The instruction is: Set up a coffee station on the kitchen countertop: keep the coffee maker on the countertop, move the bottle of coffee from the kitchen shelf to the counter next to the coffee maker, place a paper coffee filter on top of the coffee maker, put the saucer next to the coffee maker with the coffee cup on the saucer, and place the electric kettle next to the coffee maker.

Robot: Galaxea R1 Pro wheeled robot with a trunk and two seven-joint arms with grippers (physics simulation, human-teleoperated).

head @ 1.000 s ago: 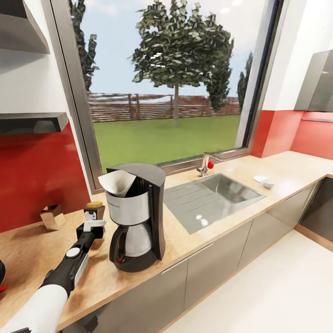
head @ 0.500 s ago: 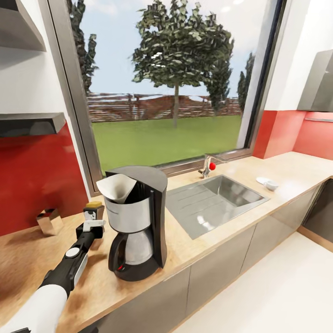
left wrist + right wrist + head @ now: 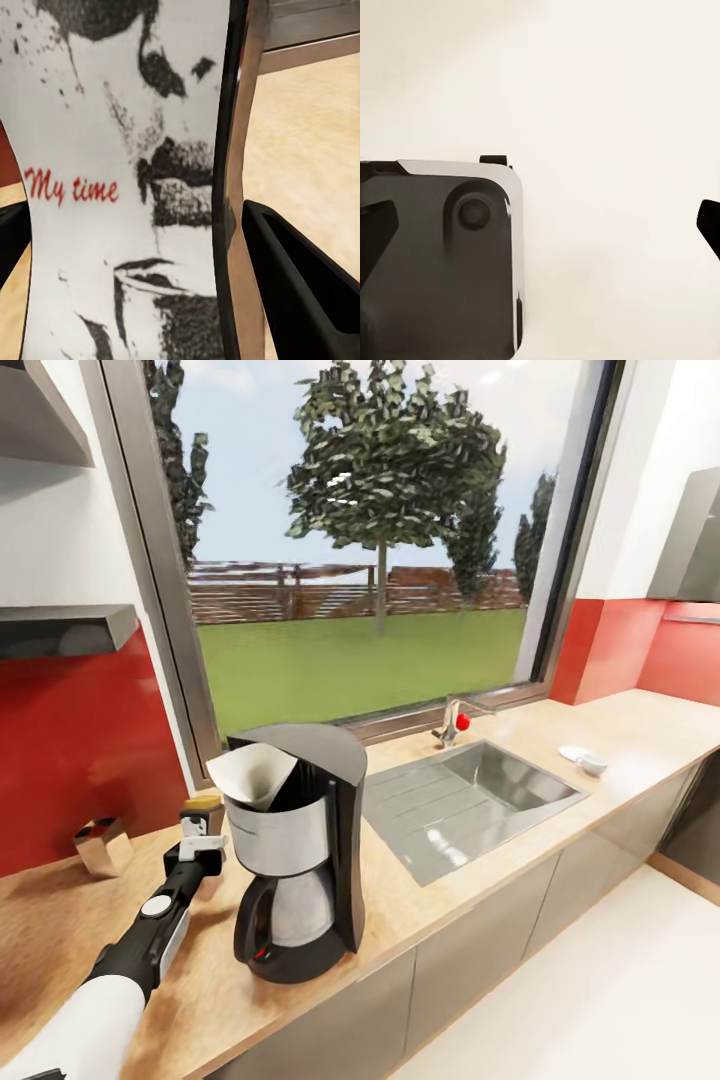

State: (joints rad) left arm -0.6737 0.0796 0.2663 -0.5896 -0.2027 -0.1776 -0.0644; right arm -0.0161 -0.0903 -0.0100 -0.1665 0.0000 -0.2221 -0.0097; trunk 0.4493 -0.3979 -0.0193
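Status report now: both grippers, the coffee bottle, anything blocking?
Left gripper shut on dark-brown amber-lidded coffee bottle beside tall black coffee maker. Right jaws apart, holding nothing. No obstruction.

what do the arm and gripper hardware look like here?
Left arm: white rounded shell nearest the camera, then a black segment with a white side panel and a round grey-white disc. Left gripper: black with a white bracket. Its fingers are matte black. Right gripper: black fingers.

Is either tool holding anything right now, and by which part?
The left tool holds the bottle of coffee, its fingers on either side of the labelled body, below the amber lid. The right tool is open and holds nothing.
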